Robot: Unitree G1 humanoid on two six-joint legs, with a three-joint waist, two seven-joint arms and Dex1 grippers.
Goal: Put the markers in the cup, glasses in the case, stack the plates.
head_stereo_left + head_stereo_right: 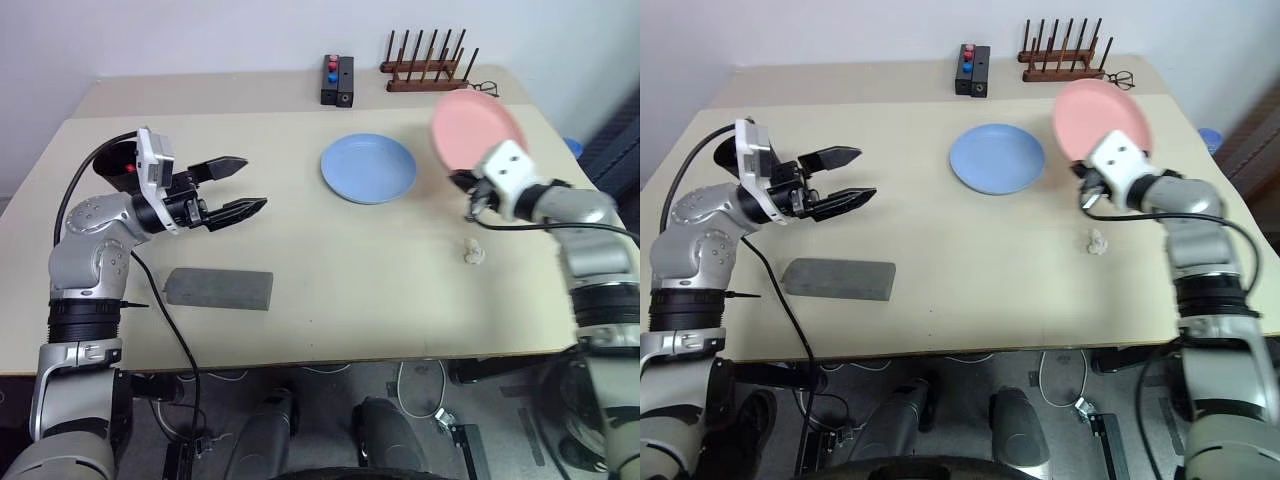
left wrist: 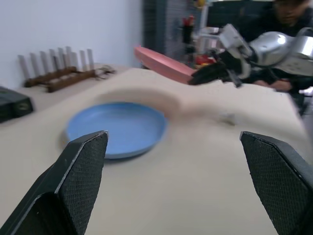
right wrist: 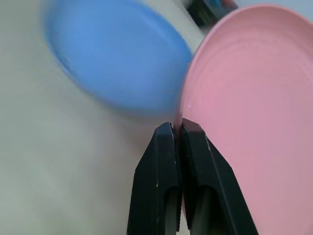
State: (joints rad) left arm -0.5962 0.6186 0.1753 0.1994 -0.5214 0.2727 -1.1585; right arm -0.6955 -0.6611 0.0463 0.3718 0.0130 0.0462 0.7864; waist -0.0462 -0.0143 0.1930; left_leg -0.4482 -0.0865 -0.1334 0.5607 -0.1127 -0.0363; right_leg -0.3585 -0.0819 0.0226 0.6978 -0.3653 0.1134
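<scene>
My right gripper [image 1: 463, 181] is shut on the near rim of the salmon pink plate [image 1: 478, 125], which it holds tilted above the table. Just left of it, the light blue plate [image 1: 368, 167] lies flat at the table's middle back. The pinch on the pink plate's [image 3: 254, 98] edge shows in the right wrist view. My left gripper [image 1: 255, 183] hangs open and holds nothing over the table's left side, pointing toward the blue plate [image 2: 117, 127]. The grey case [image 1: 219, 289] lies closed near the front left. A black thing with a red spot [image 1: 120, 165] sits half hidden behind my left wrist; I cannot tell whether it is the cup. The glasses lie beside the peg rack.
A wooden peg rack [image 1: 428, 70] and a black box with red and blue buttons [image 1: 337, 80] stand at the back edge. Thin-framed clear eyeglasses [image 1: 1121, 79] lie beside the rack. A small white crumpled scrap [image 1: 474, 252] lies below my right hand.
</scene>
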